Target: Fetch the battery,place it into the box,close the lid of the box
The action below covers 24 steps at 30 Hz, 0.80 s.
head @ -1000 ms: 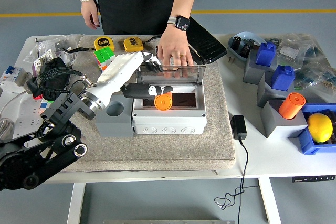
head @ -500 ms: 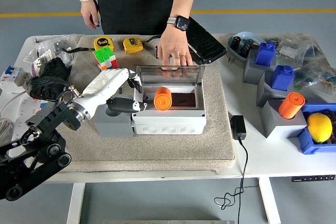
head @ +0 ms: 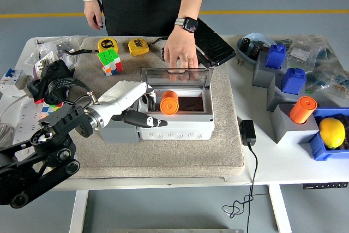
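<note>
The orange battery [head: 169, 102] lies inside the grey box [head: 175, 115], at the left end of its dark interior, resting free of any hand. The box sits on a beige mat [head: 223, 140] near the middle of the white table [head: 283, 170]. Its clear lid [head: 174, 77] stands raised along the box's far edge, not closed.

The robot's left hand [head: 137, 103] is at the box's left wall, released and holding nothing: the white fingers [head: 150, 97] reach toward the rim beside the battery, and a black thumb [head: 146, 119] lies across the front left corner of the box. A grey holder block [head: 117, 130] stands just left of the box, partly hidden beneath the hand. The right arm does not appear.

A person stands at the table's far edge. One hand [head: 181, 53], wearing a watch, rests its fingertips on the top edge of the raised lid. The other hand [head: 93, 13] hangs clear of the table.

Toward the far left corner lie a colour cube [head: 109, 61] and two yellow tape measures [head: 123, 45]. Near the right edge another orange battery [head: 302, 109] stands in a grey block, beside a blue bin [head: 323, 153] holding a lemon [head: 332, 132].
</note>
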Tool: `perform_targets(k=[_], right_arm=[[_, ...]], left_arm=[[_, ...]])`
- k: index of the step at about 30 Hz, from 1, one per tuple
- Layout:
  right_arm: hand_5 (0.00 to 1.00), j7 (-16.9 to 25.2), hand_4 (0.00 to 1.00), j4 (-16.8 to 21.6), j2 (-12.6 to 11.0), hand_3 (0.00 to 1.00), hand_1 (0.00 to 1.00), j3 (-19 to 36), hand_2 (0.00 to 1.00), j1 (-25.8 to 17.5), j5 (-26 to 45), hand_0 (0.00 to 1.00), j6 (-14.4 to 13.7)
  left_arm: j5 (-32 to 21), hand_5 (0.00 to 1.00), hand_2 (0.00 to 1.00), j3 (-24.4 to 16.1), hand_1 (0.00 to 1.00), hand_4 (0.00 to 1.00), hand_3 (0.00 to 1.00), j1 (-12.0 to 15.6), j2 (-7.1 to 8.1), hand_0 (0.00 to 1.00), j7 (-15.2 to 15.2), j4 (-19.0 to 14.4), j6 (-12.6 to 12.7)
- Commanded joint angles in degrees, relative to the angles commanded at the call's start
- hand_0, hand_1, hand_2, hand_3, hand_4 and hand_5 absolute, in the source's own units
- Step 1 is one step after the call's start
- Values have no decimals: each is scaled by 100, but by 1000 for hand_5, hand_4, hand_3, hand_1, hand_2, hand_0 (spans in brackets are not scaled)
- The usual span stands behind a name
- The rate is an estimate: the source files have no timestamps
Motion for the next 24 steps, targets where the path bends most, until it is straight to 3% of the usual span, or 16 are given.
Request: perform_targets(k=[3, 7, 9, 12, 15, 16, 19, 24], right_arm=[[617, 8, 998, 5, 0, 741, 705, -2, 707, 1, 1, 746, -5], [617, 15, 998, 4, 9, 737, 705, -14, 707, 0, 15, 746, -10], [617, 16, 998, 3, 14, 737, 705, -35, 707, 6, 24, 746, -11], [616, 21, 998, 7, 15, 737, 705, -58, 705, 10, 32, 744, -13], [616, 25, 998, 11, 11, 737, 705, -74, 705, 15, 39, 744, -15], [617, 25, 998, 10, 8, 740, 704, -85, 703, 19, 43, 746, -15], [617, 28, 998, 12, 11, 740, 704, -87, 703, 16, 43, 746, -17], [615, 28, 998, 1, 13, 738, 704, -86, 703, -2, 44, 744, -20]], left_arm=[[-69, 540, 466, 75, 476, 993, 431, -114, -168, 211, -28, 71, -5], [-337, 539, 461, 184, 452, 987, 430, -307, -544, 200, 0, 238, -113], [-709, 539, 461, 232, 452, 987, 430, -433, -773, 200, 62, 362, -232], [-1277, 538, 466, 288, 434, 981, 458, -620, -1069, 190, -117, 613, -153], [-1984, 538, 466, 322, 434, 981, 458, -750, -1262, 190, -367, 814, 0], [-2245, 528, 574, 333, 516, 972, 546, -790, -1342, 210, -511, 886, 138], [-2746, 528, 574, 300, 516, 972, 546, -815, -1420, 210, -605, 945, 286], [-2727, 532, 569, 144, 513, 972, 542, -765, -1316, 206, -593, 866, 305]])
